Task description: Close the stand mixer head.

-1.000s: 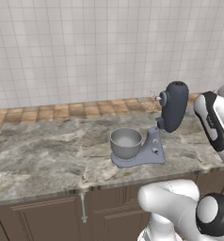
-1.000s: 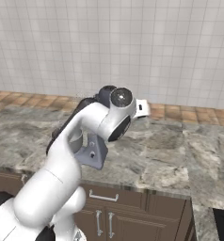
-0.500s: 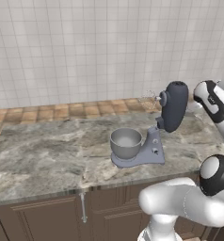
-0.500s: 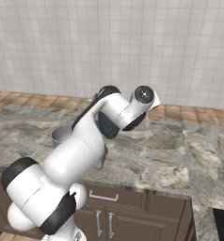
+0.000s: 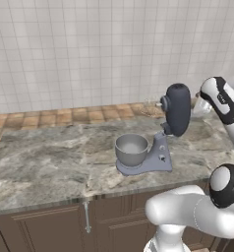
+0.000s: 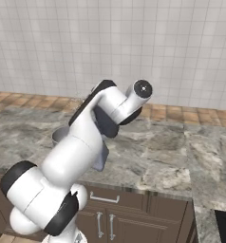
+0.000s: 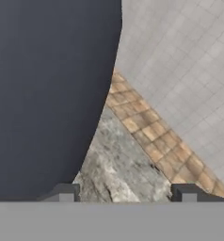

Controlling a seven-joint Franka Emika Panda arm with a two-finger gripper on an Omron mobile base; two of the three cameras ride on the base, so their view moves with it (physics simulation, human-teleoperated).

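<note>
Hand view: smooth, rounded slate-grey stand mixer head point(image 7: 48, 94)

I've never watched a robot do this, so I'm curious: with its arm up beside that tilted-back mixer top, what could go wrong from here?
Two risks, I think. The stand mixer head is tipped far back and rounded, so the end effector, close against its dark side with fingers apart, might slide off rather than swing it down. And a push that lands too hard could shove the whole mixer stand along the counter, or drop the whisk sharply into the bowl.
</note>
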